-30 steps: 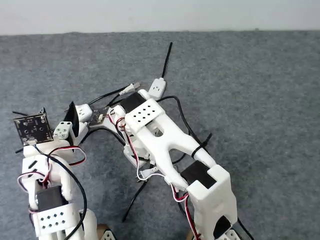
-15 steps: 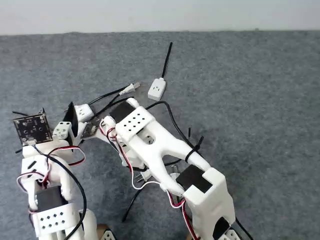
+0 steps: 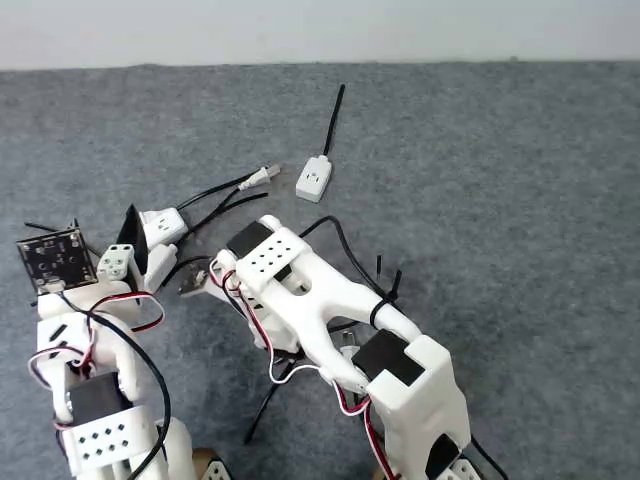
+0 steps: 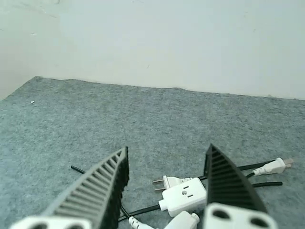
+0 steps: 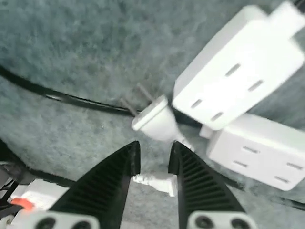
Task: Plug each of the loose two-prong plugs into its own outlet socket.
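Lining up a pick, I'd say: the right gripper [image 5: 155, 145] has its jaws barely parted, holding nothing, the white plug [image 5: 153, 121] just beyond their tips, an outlet socket [image 5: 240, 67] beside it. Meanwhile the left gripper [image 4: 167, 149] gapes wide, empty. Next, the right jaws need to close squarely on the plug's body.

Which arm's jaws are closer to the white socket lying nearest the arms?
Right. The right gripper, over a plug, has the socket right by its jaws; the left gripper sits farther off.
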Tool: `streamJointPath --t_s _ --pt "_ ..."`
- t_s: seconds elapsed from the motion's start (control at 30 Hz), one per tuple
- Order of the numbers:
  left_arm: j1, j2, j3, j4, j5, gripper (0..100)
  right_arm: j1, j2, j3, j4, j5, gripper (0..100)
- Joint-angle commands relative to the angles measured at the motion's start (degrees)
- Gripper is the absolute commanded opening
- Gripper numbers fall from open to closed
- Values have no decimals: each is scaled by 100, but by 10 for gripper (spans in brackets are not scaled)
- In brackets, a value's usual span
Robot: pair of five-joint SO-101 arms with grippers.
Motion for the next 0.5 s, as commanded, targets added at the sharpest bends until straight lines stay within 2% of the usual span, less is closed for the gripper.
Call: streamJointPath --t_s 0.0,0.27,0.4,0.47 --pt "-18 -44 -259 -70 -62 256 66 -31 -26 -198 123 105" --pt "-18 -44 -259 -70 -62 256 110 514 -62 -356 325 110" --pt "-18 -44 -251 -70 -62 256 233 681 -105 -338 325 185" --pt "-18 -44 -251 -70 -62 256 321 673 -123 -295 334 189"
